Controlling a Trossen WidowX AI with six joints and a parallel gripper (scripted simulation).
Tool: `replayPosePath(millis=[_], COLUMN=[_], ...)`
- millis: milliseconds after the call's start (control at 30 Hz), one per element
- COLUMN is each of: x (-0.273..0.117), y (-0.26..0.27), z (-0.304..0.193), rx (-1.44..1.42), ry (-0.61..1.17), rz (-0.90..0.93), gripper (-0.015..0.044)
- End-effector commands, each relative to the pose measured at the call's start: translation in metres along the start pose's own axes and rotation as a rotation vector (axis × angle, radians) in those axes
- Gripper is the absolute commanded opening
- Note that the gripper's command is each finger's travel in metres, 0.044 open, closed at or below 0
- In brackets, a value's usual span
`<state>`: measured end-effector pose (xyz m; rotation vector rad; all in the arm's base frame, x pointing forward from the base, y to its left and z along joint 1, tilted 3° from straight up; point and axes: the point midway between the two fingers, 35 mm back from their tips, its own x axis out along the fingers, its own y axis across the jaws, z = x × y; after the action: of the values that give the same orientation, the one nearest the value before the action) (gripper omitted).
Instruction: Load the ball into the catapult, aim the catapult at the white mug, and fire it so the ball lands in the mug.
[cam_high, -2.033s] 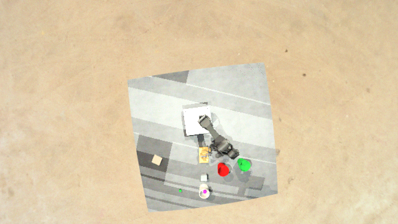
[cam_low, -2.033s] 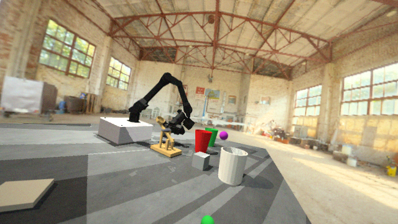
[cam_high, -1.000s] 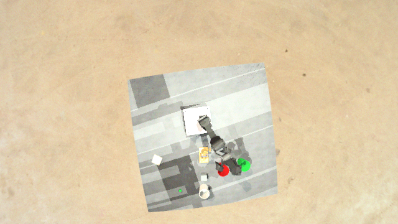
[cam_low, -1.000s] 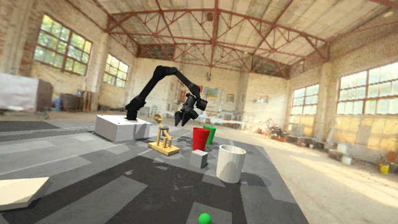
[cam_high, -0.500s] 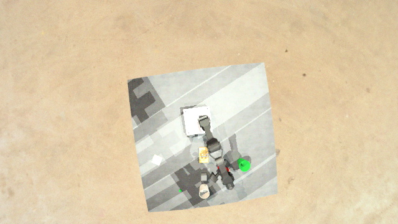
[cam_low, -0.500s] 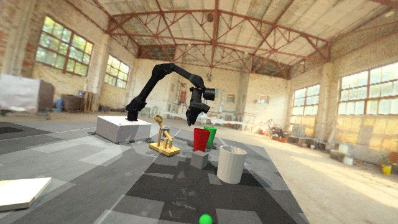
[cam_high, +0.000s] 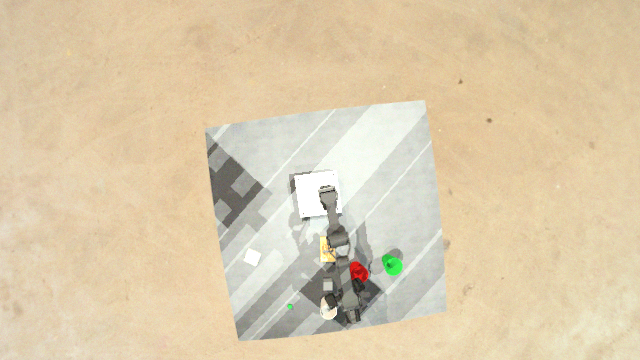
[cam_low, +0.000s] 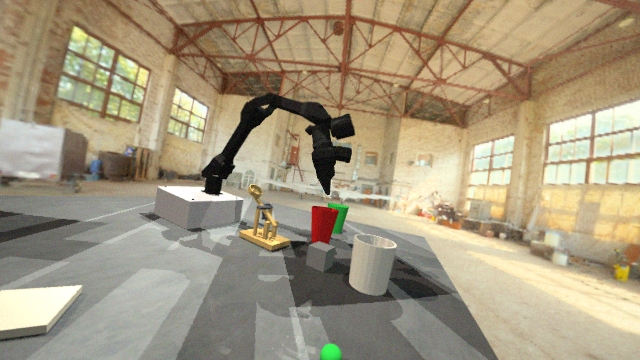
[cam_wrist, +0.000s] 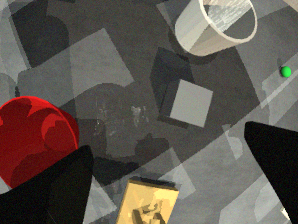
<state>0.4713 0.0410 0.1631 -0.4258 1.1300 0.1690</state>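
1. Presently, top view: a small green ball (cam_high: 290, 306) (cam_low: 331, 352) (cam_wrist: 286, 72) lies on the patterned mat, near side, left of a white cylindrical mug (cam_high: 328, 313) (cam_low: 372, 265) (cam_wrist: 192, 32). Whether it is the shot is unclear; no other ball shows.
2. Same view: a yellow wooden-looking catapult (cam_high: 326, 257) (cam_low: 264, 241) (cam_wrist: 150, 190), mid-scene, roughly in line with the mug; a grey cube (cam_high: 327, 285) (cam_low: 320, 256) (cam_wrist: 192, 102) between. A black jointed arm (cam_high: 345, 272) (cam_low: 295, 106) passes overhead, right.
3. Exterior view: catapult spoon raised, frame slender; likely light, easily skewed. For aiming, best held low at the base. Black gripper (cam_low: 327, 192) (cam_wrist: 170, 143) points downward, above the mat. A red tapered cup (cam_high: 359, 271) (cam_low: 323, 222) (cam_wrist: 37, 125) and a green tapered cup (cam_high: 393, 266) (cam_low: 343, 222) could obstruct a low approach.
4. Wrist view: fingers wide apart, nothing between. Ball, right side: presumably light, smooth, prone to roll; grasp across its middle, gently. Mug interior only partly visible; contents beyond that, cannot tell.
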Motion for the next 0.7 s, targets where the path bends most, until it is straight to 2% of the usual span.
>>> replayPosePath(millis=[0,367,667], x=[-0.01,-0.047,-0.05], y=[-0.03,-0.115,-0.116], z=[0.016,0.044,0.049], rx=[0.105,0.335,0.336], ry=[-0.099,-0.354,-0.371], rz=[-0.003,-0.026,-0.023], gripper=[0.044,0.044,0.044])
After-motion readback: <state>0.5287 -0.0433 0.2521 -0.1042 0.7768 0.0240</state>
